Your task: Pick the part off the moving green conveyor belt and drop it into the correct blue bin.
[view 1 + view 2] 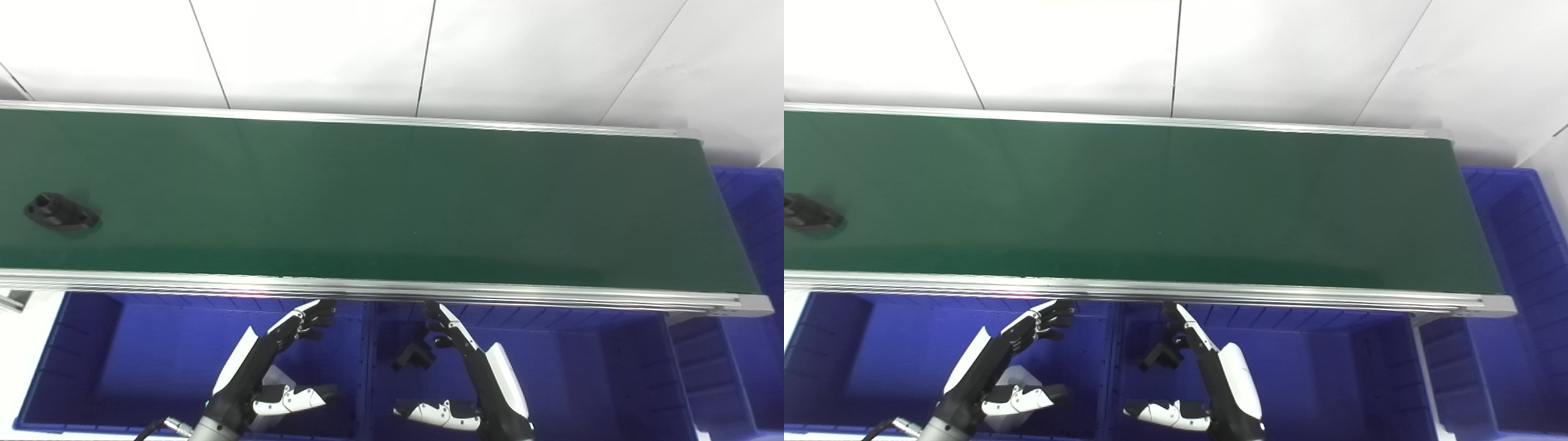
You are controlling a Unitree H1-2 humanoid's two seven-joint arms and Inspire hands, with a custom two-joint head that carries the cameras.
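On the green belt (392, 202) a black part (61, 212) rides far left (cropped in the right eye view), both hands' fingers (312, 318) spread, empty

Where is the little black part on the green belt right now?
The black part lies at the far left end of the green conveyor belt, nearer its front rail, far from both hands.

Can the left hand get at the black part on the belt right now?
Probably not yet. The left hand hangs open over the left blue bin, below the belt's near rail, while the black part lies far off at the conveyor belt's left end. Nothing blocks the way.
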